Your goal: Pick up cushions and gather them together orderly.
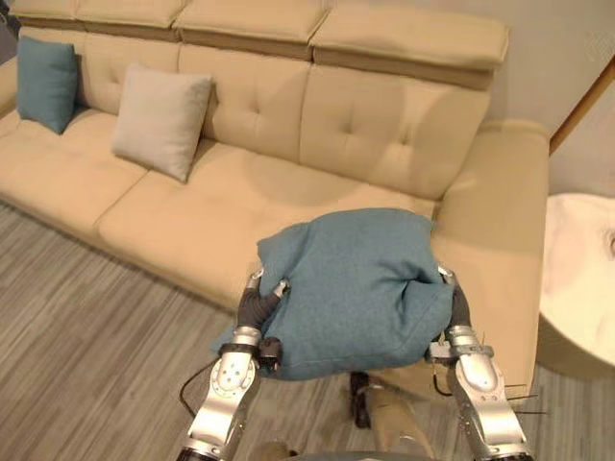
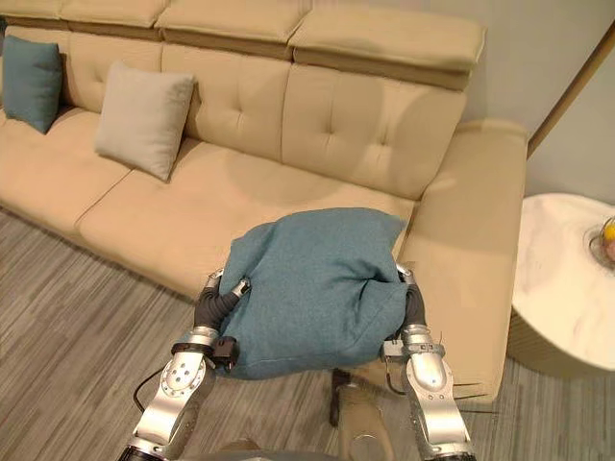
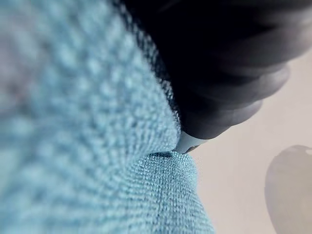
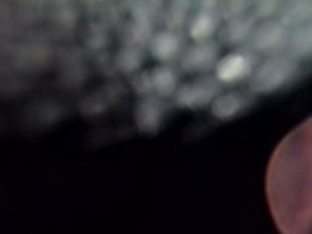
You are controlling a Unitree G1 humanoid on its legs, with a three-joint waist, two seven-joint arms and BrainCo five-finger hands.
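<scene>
We stand before a long beige tufted leather sofa (image 1: 240,192) that runs from 9 o'clock to 2 o'clock, with grey wood-grain plank floor (image 1: 77,327) at 7 to 8 o'clock. A large teal woven-fabric cushion (image 1: 356,288) is off the seat and carried at the centre of the scene, just toward 6 o'clock, squeezed between both hands above the sofa's front edge.

A round white marble-topped side table (image 1: 577,259) stands at 3 o'clock, just beyond the sofa's arm. A beige square fabric cushion (image 1: 160,120) leans on the backrest at 10 o'clock, and a smaller teal square cushion (image 1: 46,82) sits apart from it in the far corner at 10 to 11 o'clock.

The left hand (image 1: 258,309) has its fingers curled onto the carried cushion's 9 o'clock edge. The right hand (image 1: 459,309) presses the 3 o'clock side, and we cannot tell how it grips.

We judge the job as early: one cushion lifted, none gathered, three places to become one. The middle seat lies bare toward 10 o'clock, giving open room. The table edge at 3 o'clock and the sofa arm are the bounds to keep clear of.
</scene>
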